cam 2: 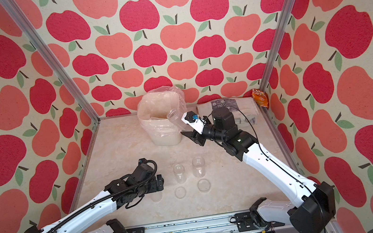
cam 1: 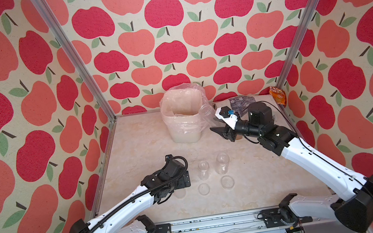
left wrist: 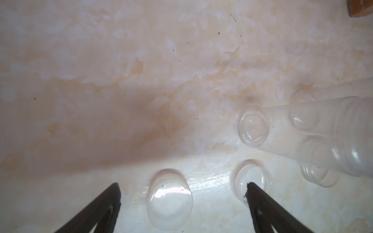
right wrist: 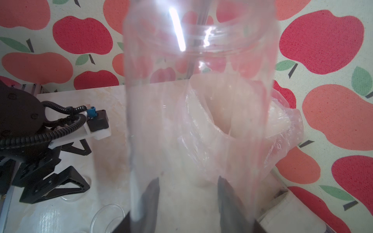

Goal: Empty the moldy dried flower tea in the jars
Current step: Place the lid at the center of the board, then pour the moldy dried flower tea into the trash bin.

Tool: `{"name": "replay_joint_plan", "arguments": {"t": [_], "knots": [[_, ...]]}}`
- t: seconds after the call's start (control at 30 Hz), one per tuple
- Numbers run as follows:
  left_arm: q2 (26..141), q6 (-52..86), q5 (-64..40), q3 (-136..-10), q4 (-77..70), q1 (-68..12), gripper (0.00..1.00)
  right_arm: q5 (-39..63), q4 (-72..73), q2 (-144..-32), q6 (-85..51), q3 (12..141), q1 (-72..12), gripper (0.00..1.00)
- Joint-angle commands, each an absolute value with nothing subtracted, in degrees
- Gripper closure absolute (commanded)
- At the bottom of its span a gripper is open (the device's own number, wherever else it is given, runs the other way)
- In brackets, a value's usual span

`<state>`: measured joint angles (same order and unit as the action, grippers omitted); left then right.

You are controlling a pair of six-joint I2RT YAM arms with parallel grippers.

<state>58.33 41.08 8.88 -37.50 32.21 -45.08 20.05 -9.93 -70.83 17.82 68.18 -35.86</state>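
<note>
2 jars (cam 1: 223,163) and 3 lids (cam 1: 227,182) stand near left gripper (left wrist: 182,185).

Two jars (cam 1: 223,164) stand before the bin (cam 1: 184,132), lids (cam 1: 227,182) nearer.

Table (cam 1: 135,149) left bare; jars (cam 1: 223,164), lids (cam 1: 227,182) crowd front centre; bin (cam 1: 184,132), held jar (cam 1: 205,113) block rear
</note>
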Motion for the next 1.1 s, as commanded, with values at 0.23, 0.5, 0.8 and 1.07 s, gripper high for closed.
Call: {"name": "replay_joint_plan", "arguments": {"t": [0.23, 0.5, 0.8, 1.07], "knots": [[55.7, 32.3, 6.0, -38.9, 21.3, -35.1, 0.01, 9.4, -28.1, -82.3, 22.5, 88.8, -34.8, 1.0], [60.0, 30.7, 3.7, -39.4, 14.4, -33.6, 0.0, 3.2, -37.0, -91.9, 27.8, 102.9, -34.3, 1.0], [62.1, 31.2, 1.4, -39.3, 11.2, -33.6, 0.01, -5.6, -47.6, -103.9, 36.7, 120.2, -34.4, 1.0], [64.2, 31.2, 0.5, -39.5, 10.8, -33.6, 0.0, -13.3, -54.6, -112.0, 46.4, 131.9, -34.8, 1.0]]}}
